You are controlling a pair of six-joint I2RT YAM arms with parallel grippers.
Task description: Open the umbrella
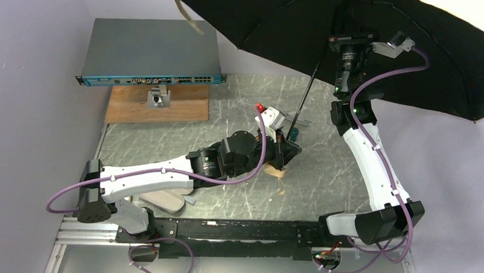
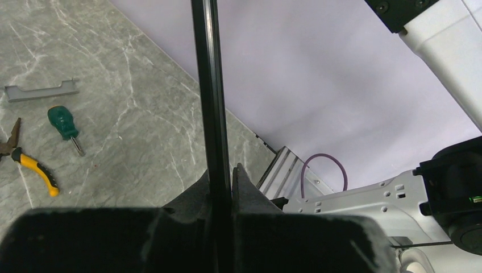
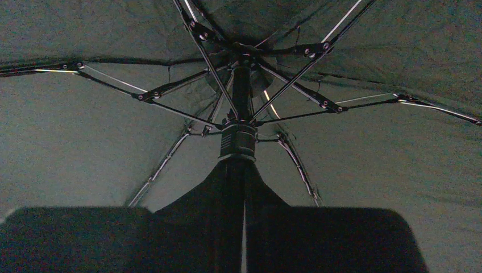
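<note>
The umbrella (image 1: 376, 44) stands open; its dark underside spreads across the top right of the overhead view, with a tan strap (image 1: 189, 16) hanging from its edge. The black shaft (image 1: 308, 93) slants down to my left gripper (image 1: 286, 141), which is shut on it low down. In the left wrist view the shaft (image 2: 210, 85) runs straight up from between the left gripper's (image 2: 223, 176) closed jaws. My right gripper (image 1: 343, 21) is up under the canopy. In the right wrist view that gripper (image 3: 239, 170) is shut on the shaft just below the runner (image 3: 239, 142), with the ribs (image 3: 170, 88) fanned out.
A blue-fronted network switch (image 1: 151, 54) sits on a wooden board (image 1: 158, 103) at the back left. A green screwdriver (image 2: 65, 126), yellow-handled pliers (image 2: 28, 162) and a grey bracket (image 2: 41, 91) lie on the marble table. A pale sleeve (image 1: 164, 200) lies under the left arm.
</note>
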